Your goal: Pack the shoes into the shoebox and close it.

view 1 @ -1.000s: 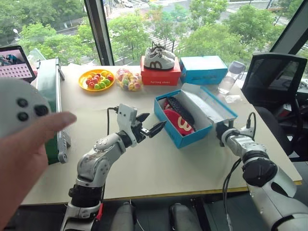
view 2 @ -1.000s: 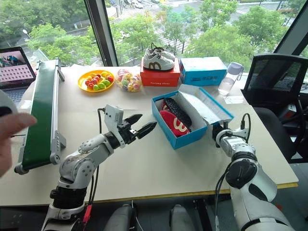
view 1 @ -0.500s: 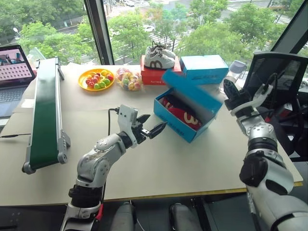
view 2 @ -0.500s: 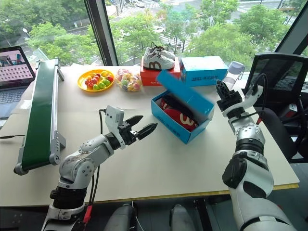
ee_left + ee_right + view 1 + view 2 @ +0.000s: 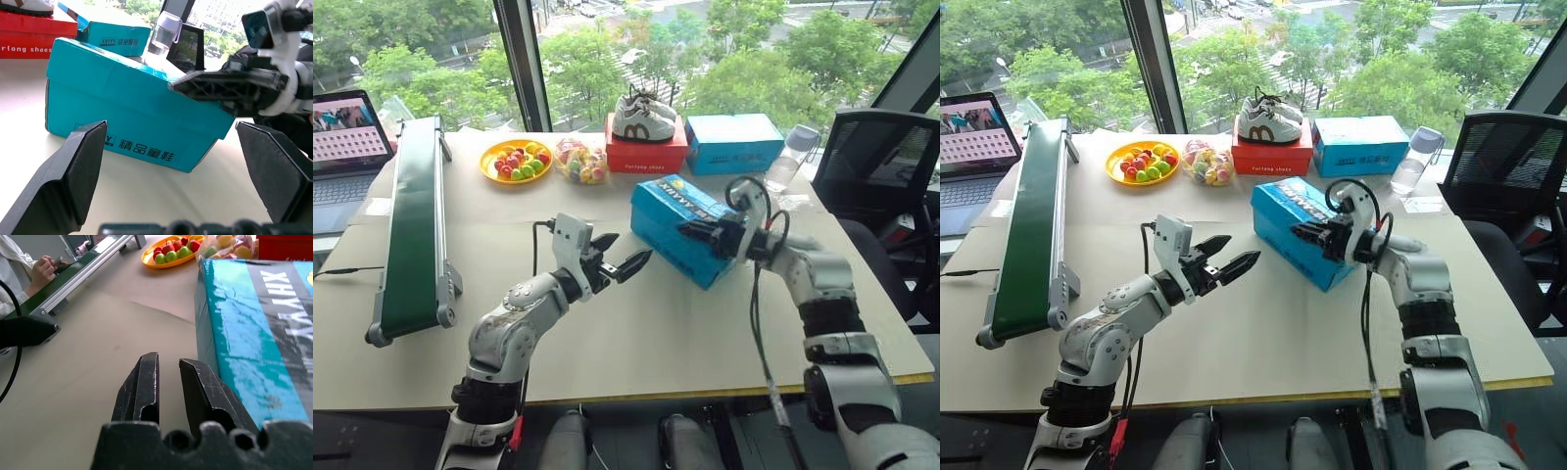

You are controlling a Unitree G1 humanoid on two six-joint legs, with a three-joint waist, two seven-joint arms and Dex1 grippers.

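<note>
The shoebox (image 5: 690, 227) is sitting mid-table with its lid down flat, so the shoes are presumably inside and out of sight. The right gripper (image 5: 697, 231) is in the air at the box's near side, by its right end, fingers together with only a slit between them, holding nothing; I'd say it's still moving, not yet pressing the lid to seat it. The left gripper (image 5: 625, 258) is hovering just off the box's left side, fingers spread wide and pointing at it, gripping nothing. It looks posted there to brace the box if it slides. By my reckoning the task is nearly done, with only a last check of the lid remaining.

Behind the box, a red box (image 5: 646, 155) is carrying white sneakers (image 5: 642, 119), with another blue box (image 5: 731, 143) and a bottle (image 5: 787, 157) beside it. A fruit plate (image 5: 515, 162) and a bag of sweets (image 5: 579, 162) are sitting further left. The green conveyor (image 5: 414, 225) and laptop (image 5: 350, 144) are side by side. Nothing is crowding either arm.
</note>
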